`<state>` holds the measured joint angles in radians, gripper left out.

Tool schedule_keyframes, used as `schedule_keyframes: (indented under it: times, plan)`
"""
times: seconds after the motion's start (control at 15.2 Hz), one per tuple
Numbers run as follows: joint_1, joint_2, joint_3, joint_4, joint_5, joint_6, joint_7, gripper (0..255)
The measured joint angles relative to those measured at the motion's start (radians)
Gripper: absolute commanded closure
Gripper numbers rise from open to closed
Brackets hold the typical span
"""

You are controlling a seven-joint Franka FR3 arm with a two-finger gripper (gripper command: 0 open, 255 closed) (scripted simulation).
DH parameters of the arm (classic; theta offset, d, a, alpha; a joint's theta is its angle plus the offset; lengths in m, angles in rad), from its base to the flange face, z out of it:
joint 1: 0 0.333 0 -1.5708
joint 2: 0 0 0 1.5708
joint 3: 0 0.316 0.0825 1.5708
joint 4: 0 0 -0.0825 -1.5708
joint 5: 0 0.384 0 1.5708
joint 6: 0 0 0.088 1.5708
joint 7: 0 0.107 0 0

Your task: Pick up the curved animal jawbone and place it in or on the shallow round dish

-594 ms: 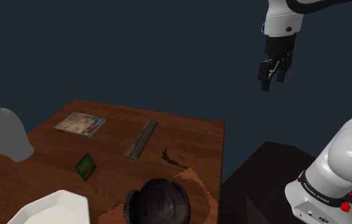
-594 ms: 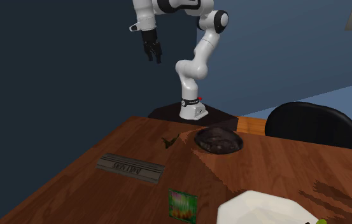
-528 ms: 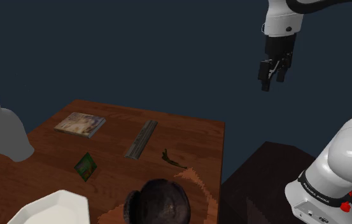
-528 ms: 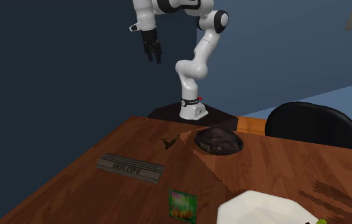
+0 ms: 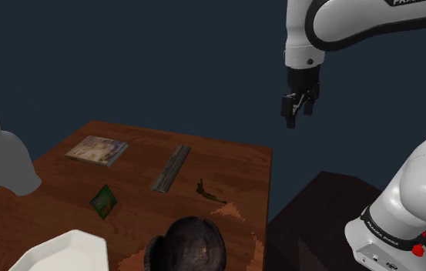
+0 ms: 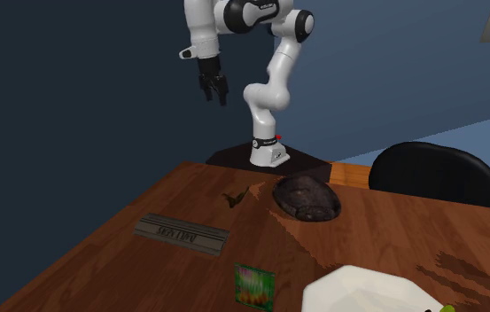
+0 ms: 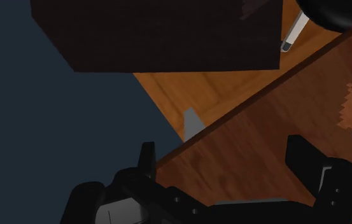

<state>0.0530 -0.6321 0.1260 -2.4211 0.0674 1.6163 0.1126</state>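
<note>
Wooden table (image 5: pixel 238 158) before a dark blue wall (image 5: pixel 157 54); a picture booklet (image 5: pixel 96 149) lies flat, well apart from a long grey strip (image 5: pixel 171 167); a small green card (image 5: pixel 104 200) sits between them, nearer the camera; white angular tray (image 5: pixel 61 252) at the shoulder view's lower left; black chair (image 6: pixel 433 173) beside the table.

One jawbone (image 5: pixel 209 192) — one round dish (image 5: pixel 174 232)
</note>
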Motion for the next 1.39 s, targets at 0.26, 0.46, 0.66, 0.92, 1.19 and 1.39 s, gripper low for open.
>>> schedule_keyframes:
  times: [0.26,0.46,0.66,0.92,1.19,1.39]
  plan:
    - [0.034,0.089,0.065,0.013,0.023,0.086,0.037,0]
    - [0.056,0.171,0.116,0.032,0.031,0.155,0.069,0]
    - [0.072,0.273,0.163,0.072,0.024,0.221,0.100,0]
    - [0.095,0.396,0.225,0.116,0.002,0.303,0.153,0]
    - [0.121,0.542,0.283,0.193,-0.048,0.368,0.221,0]
    - [0.141,0.649,0.312,0.244,-0.102,0.416,0.267,0]
